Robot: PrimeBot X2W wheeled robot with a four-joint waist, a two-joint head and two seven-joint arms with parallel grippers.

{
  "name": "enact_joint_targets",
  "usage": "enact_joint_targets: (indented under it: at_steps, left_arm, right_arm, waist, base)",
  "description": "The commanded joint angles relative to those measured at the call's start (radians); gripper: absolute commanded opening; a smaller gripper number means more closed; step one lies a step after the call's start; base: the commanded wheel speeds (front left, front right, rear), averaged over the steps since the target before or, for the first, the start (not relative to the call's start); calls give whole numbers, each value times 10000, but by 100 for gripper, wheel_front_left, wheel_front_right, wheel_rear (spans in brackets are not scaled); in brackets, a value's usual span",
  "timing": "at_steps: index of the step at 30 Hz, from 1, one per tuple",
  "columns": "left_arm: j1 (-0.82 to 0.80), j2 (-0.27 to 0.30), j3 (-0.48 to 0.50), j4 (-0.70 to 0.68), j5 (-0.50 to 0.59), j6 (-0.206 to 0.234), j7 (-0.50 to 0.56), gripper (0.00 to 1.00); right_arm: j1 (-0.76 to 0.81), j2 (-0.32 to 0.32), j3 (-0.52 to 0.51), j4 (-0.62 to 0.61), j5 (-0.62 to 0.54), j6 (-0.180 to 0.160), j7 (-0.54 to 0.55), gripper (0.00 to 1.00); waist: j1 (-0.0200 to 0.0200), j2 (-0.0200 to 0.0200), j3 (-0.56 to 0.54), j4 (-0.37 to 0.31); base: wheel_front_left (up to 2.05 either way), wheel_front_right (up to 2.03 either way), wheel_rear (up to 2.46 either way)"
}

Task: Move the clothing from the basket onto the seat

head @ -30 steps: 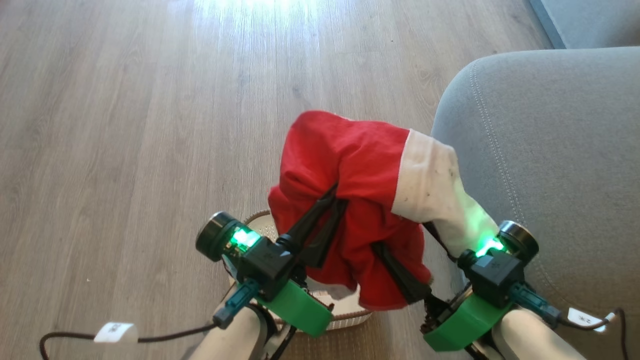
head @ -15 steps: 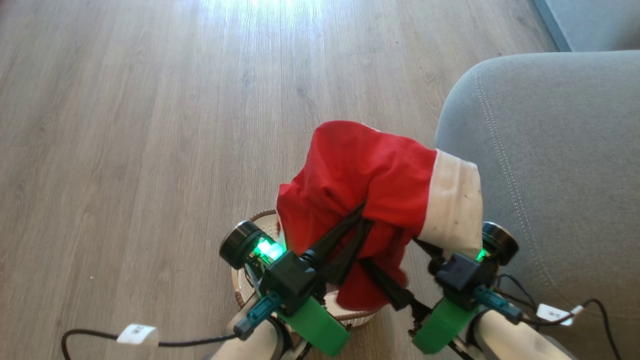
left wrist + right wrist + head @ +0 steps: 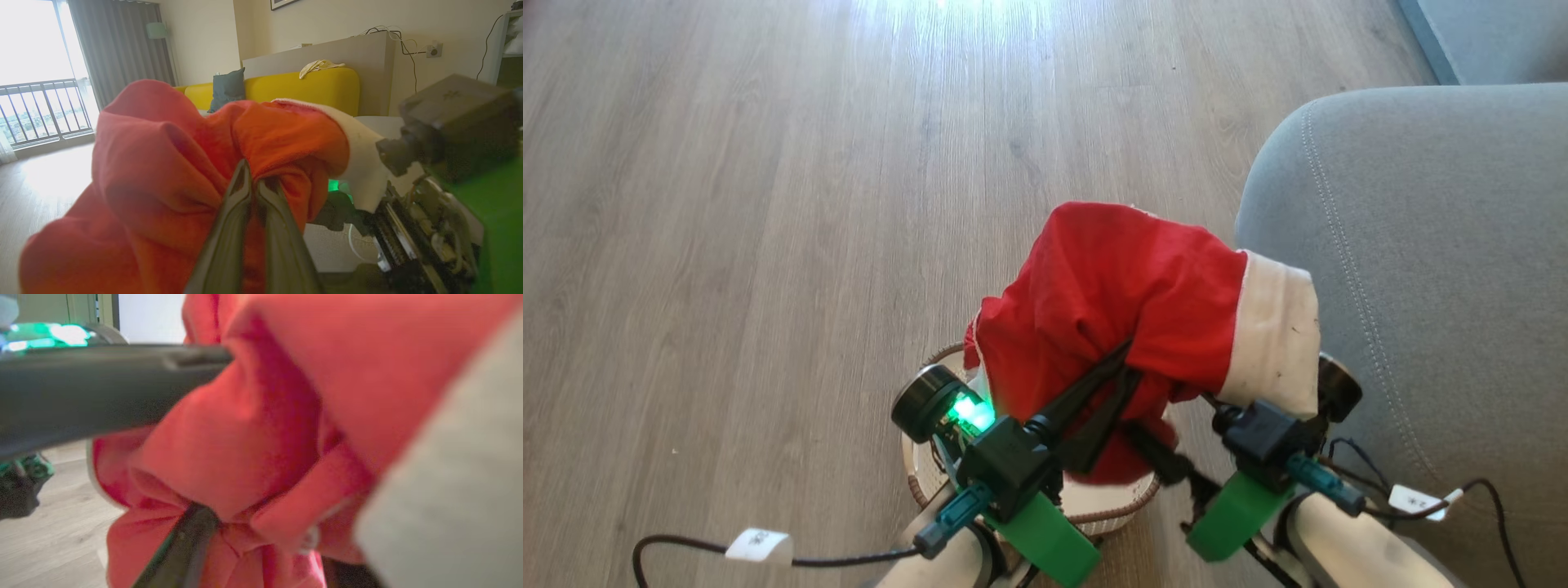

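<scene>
the right pincer was closing on the shirt, and the left pincer [image 3: 1129,369] was clamped on it, holding it above the basket [image 3: 1115,510], likely for carrying to the seat [image 3: 1437,245].

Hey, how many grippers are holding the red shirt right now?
1. The left gripper pinches a fold in the red middle of the shirt. The right gripper is closing on it from below, with its tips buried in the cloth.
</scene>
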Motion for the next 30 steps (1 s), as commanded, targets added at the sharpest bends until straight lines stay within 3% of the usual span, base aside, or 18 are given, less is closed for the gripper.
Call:
enact_joint_targets:
  at_steps: [1,2,19,20,21,23,25,30]
  left_arm:
    - [-434,-64,203,-294,-44,-58,-95,0]
    - [-432,-64,208,-283,-48,-53,-95,0]
    - [-395,-64,423,-171,14,15,-95,0]
    - [-394,-64,436,-184,22,36,-95,15]
    - [-396,-64,446,-198,46,64,-95,45]
    - [-397,-64,450,-203,79,96,-95,64]
    - [-404,-64,466,-211,106,147,-95,99]
    - [-434,-64,532,-288,107,258,-95,100]
  right_arm:
    - [-379,220,-152,-355,-31,-2,-67,14]
    - [-354,288,-241,-435,-7,-2,-67,0]
    - [173,758,-906,-1426,460,-2,-67,0]
    - [189,783,-953,-1458,483,-2,-67,0]
    - [204,804,-992,-1495,504,-2,-67,0]
    - [228,827,-1073,-1569,514,-2,-67,0]
    - [264,849,-1161,-1632,494,-2,-67,0]
    - [371,928,-1487,-1849,355,-2,-67,0]
  waist:
    - [0,0,-8,12]
    - [0,0,-11,24]
    - [0,0,-19,60]
    - [0,0,-17,56]
    - [0,0,-16,52]
    - [0,0,-11,44]
    - [0,0,-10,40]
    - [0,0,6,54]
  base:
    - [0,0,0]
    - [0,0,0]
    - [0,0,0]
    - [0,0,0]
    - [0,0,0]
    - [0,0,0]
    - [0,0,0]
    - [0,0,0]
